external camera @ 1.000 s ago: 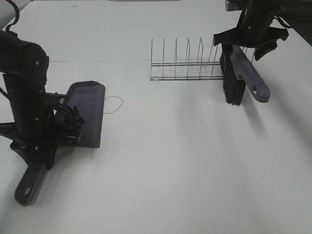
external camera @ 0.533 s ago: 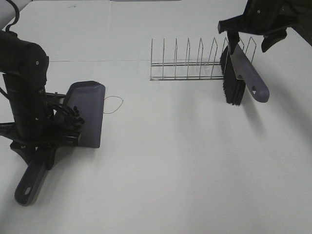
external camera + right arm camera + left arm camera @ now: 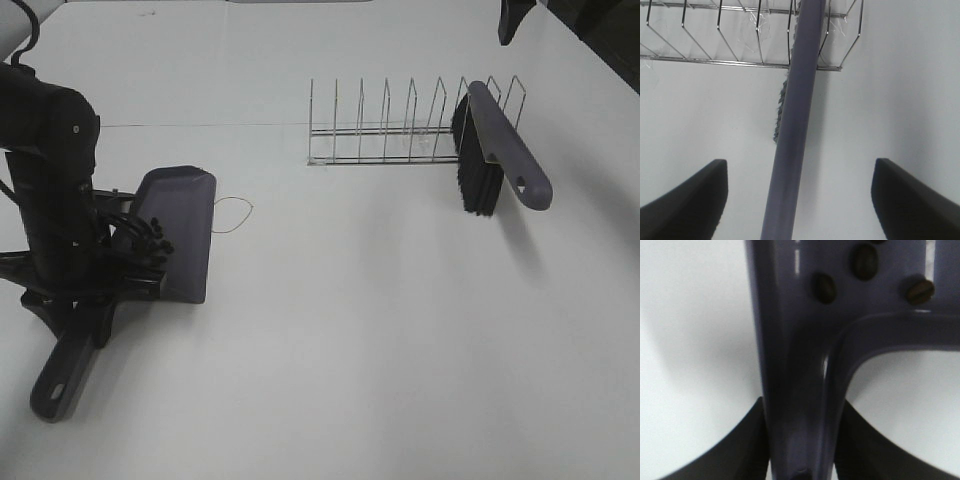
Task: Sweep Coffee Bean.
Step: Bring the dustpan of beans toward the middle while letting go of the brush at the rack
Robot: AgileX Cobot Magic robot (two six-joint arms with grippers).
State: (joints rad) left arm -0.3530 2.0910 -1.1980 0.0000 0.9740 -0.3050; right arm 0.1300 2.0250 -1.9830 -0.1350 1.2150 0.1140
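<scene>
Right hand (image 3: 799,200) now released and lifted clear of brush (image 3: 497,150) parked in wire rack (image 3: 400,125); left hand (image 3: 801,440) clenched on dustpan (image 3: 178,232) holding coffee beans (image 3: 865,275); sweeping apparently finished.

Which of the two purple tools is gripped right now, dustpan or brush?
The dustpan: the left gripper is shut on its handle. The brush leans in the wire rack, with the right gripper open above it.
</scene>
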